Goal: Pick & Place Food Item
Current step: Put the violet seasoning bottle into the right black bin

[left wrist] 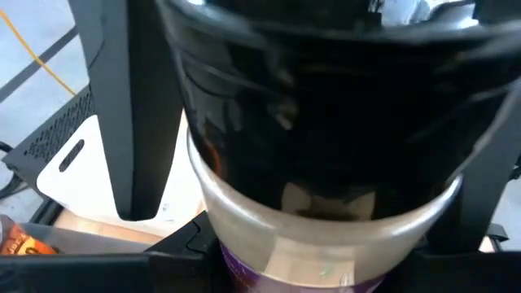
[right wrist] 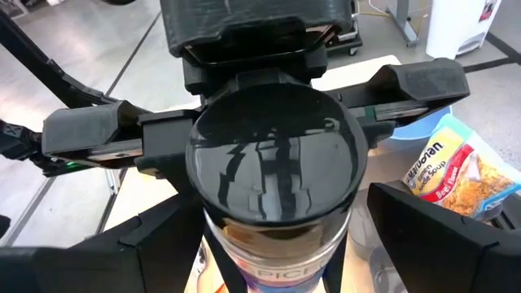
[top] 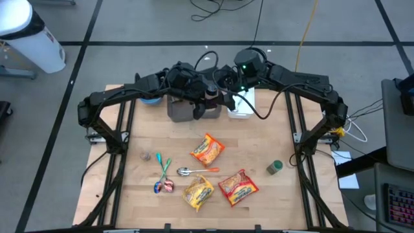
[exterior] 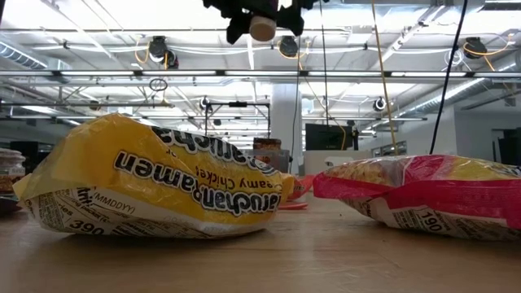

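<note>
Gripping jar (right wrist: 273,183) midair, left gripper (right wrist: 273,146); right gripper (top: 223,97) spread alongside.

Overhead camera straight down on table (top: 259,145), low camera level across it, both wrist cameras close on one jar (right wrist: 277,195)

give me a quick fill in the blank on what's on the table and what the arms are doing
The left gripper is shut on a jar with a ____ lid.
The right gripper stands ____ around that jar.
Loose on the table lie ____ ramen packets.
A metal ____ lies between the packets.

Missing words: black; open; three; spoon
</note>
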Tool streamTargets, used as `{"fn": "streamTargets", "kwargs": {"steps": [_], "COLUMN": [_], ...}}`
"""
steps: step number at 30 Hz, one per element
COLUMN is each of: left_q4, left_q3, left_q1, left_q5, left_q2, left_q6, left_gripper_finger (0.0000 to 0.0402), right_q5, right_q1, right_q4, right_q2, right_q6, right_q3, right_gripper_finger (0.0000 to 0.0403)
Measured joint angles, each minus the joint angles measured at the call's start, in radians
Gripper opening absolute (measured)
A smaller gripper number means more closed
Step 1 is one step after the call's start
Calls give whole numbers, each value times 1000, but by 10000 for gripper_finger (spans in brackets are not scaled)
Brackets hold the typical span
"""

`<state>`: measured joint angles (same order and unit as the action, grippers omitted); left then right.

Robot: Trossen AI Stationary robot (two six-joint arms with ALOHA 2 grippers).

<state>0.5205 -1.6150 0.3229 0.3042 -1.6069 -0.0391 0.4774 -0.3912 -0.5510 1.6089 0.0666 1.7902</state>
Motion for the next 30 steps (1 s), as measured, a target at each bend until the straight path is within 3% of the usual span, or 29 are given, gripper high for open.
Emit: {"fn": "streamTargets", "kwargs": {"steps": [9, 14, 22, 30], "left_q4": [-5, -6, -7, -14], "left_q3": [0, 0, 0, -1], "left_q1": [0, 0, 1, 0], "left_q5": [0, -3, 1, 8], "left_q2": [2, 2, 2, 4], "left_q6": [-3, -4, -12, -23], "left_gripper_finger": [182, 182, 181, 185], "right_q5": [0, 1, 2, -3], "right_q1": [0, 0, 0, -2], "right_q4": [3, 3, 4, 12], "right_q2": [-1, -1, -1, -14], "right_q6": [1, 1, -9, -12], "right_q3": [0, 0, 0, -2], "right_gripper_finger": [318, 278, 179, 169]}}
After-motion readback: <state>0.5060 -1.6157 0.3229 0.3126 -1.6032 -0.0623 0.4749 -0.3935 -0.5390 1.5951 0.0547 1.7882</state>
